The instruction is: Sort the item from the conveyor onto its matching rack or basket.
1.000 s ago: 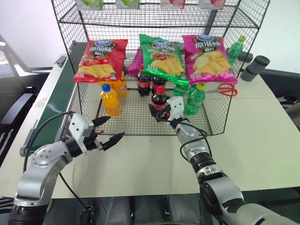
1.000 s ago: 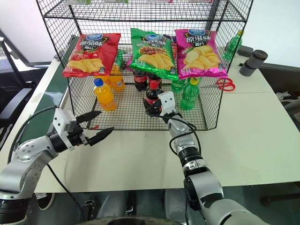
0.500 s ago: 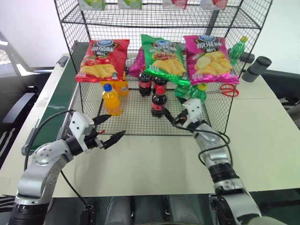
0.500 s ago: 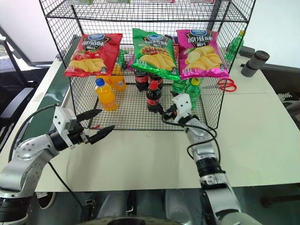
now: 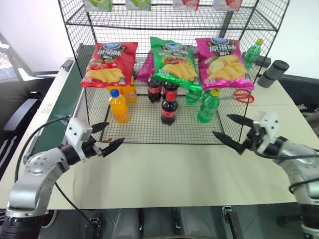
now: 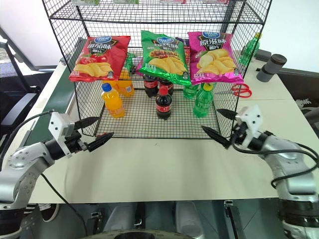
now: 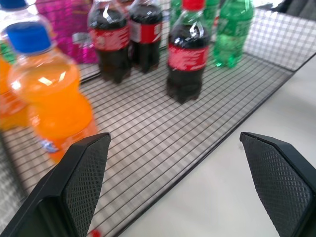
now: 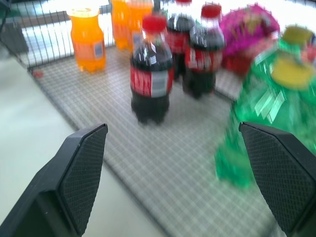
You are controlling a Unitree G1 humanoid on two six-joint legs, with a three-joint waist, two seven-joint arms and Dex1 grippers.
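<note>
On the far left the conveyor [image 5: 59, 102] runs alongside the table [image 5: 164, 174], its green belt bare where it shows, so nothing there is waiting to be knocked. Next comes the left gripper [image 5: 106, 136], fingers spread wide and holding nothing, poised low just in front of the rack [image 5: 164, 69] and near the orange soda bottle [image 5: 118, 106]; a careless sweep forward could catch the wire edge of the bottom shelf or tip that bottle. In the middle, the cola bottle [image 5: 169, 109] stands upright on the rack's bottom mesh shelf, free of both grippers, a little in front of two other cola bottles [image 5: 160, 88] and under the green crisp bag [image 5: 175, 62]. It looks already placed where it belongs, but it stands alone on open mesh, so a jolt to the rack could topple it into its neighbours. To its right the green bottle [image 5: 208, 106] stands close by. Furthest right, the right gripper [image 5: 233, 133] is empty with its fingers wide apart, off the rack's front right corner above the table; its upper finger lies close to the wire side, and I judge snagging that mesh the likeliest mishap.
</note>
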